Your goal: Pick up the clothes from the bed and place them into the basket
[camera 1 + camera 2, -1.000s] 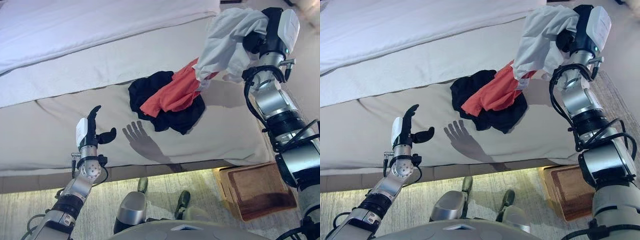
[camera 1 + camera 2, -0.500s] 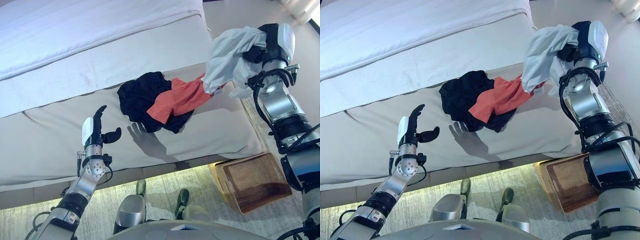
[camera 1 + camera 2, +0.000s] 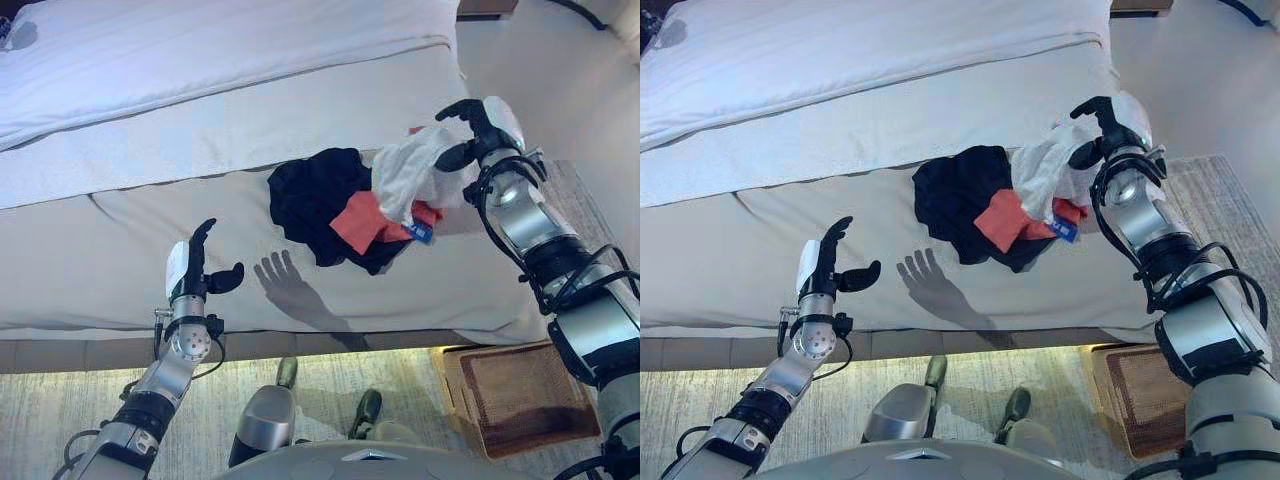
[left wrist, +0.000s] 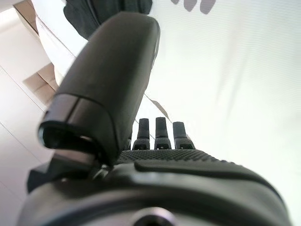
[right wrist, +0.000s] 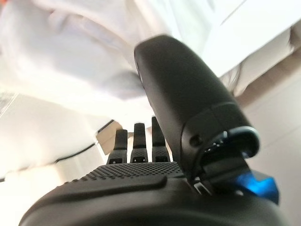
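Observation:
A black garment (image 3: 312, 200), a red garment (image 3: 362, 220) and a white garment (image 3: 408, 178) lie in a pile on the bed (image 3: 130, 250) near its right end. My right hand (image 3: 478, 128) is open just above the white garment, with its fingers and thumb spread on either side of the garment's top fold. The right wrist view shows straight fingers (image 5: 135, 143) with white cloth (image 5: 70, 61) past them. My left hand (image 3: 192, 272) is open and empty above the bed's front edge, left of the pile. The brown basket (image 3: 520, 395) stands on the floor at the lower right.
A white duvet (image 3: 200, 50) covers the far part of the bed. The bed's right end lies just past my right hand, with bare floor (image 3: 560, 80) beyond it. A pale rug (image 3: 60, 400) lies in front of the bed.
My right hand has come down from its raised position and opened. The white garment it held up now rests on the pile. The camera view has shifted.

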{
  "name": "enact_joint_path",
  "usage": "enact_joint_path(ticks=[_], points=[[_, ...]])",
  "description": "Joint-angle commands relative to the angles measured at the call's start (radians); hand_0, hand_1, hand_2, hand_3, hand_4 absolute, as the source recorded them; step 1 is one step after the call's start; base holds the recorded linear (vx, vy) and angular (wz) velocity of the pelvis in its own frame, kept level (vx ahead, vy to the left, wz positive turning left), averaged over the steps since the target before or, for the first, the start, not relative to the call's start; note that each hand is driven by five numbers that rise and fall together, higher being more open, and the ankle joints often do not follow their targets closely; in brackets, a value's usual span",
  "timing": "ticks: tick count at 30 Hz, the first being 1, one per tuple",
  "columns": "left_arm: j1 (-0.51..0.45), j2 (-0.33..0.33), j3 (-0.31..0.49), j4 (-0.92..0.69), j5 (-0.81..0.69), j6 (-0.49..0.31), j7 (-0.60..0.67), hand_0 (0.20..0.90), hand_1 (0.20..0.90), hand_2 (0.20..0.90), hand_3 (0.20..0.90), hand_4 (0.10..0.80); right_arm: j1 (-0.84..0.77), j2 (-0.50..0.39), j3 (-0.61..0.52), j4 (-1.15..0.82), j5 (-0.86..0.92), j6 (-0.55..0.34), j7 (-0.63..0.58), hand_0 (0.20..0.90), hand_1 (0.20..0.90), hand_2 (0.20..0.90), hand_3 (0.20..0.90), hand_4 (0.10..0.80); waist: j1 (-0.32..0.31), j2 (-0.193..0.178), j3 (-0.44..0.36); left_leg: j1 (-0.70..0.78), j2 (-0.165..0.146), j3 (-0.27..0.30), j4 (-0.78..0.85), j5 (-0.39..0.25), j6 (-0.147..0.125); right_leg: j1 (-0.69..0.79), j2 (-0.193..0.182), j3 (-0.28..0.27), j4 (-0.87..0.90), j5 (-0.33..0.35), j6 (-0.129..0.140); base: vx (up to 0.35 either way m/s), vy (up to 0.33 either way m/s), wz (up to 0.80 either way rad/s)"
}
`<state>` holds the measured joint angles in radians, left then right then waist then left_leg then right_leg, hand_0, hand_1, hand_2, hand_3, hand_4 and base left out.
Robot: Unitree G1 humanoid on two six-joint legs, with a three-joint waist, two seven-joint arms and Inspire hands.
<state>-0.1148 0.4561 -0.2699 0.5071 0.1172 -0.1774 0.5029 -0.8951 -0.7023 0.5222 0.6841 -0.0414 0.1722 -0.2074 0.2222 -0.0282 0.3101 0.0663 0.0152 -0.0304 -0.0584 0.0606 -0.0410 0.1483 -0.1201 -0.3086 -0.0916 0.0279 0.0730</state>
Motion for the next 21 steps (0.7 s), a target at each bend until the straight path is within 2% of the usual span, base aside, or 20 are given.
enact_joint_path(ticks=[1,9,21], points=[[-0.008,0.038,-0.037,0.014,0.021,-0.068,0.03,0.9,0.9,0.9,0.9,0.8,-0.128,0.0,0.063,0.101,-0.055,-0.022,-0.009,0.9,0.9,0.9,0.9,0.8,0.016,-0.037,-0.153,-0.038,0.053,0.024,-0.029,-0.042,-0.018,-0.049,-0.048,0.009,0.004,0.018,0.021,0.009,-0.005,0.09],[-0.01,0.055,-0.036,-0.004,0.02,-0.063,0.017,0.9,0.9,0.9,0.9,0.8,-0.116,0.004,0.096,0.205,-0.122,0.014,0.047,0.9,0.9,0.9,0.9,0.8,0.027,-0.04,-0.142,-0.039,0.052,0.019,-0.029,-0.039,-0.016,-0.044,-0.048,0.003,0.004,0.019,0.023,0.002,-0.002,0.0],[0.004,0.057,-0.044,-0.018,0.022,-0.065,0.016,0.9,0.9,0.9,0.9,0.8,-0.113,0.01,0.121,0.174,-0.171,0.006,0.035,0.9,0.9,0.9,0.9,0.8,0.029,-0.023,-0.135,-0.039,0.047,0.015,-0.029,-0.034,-0.013,-0.039,-0.051,0.0,0.004,0.021,0.024,0.018,0.004,0.0]])
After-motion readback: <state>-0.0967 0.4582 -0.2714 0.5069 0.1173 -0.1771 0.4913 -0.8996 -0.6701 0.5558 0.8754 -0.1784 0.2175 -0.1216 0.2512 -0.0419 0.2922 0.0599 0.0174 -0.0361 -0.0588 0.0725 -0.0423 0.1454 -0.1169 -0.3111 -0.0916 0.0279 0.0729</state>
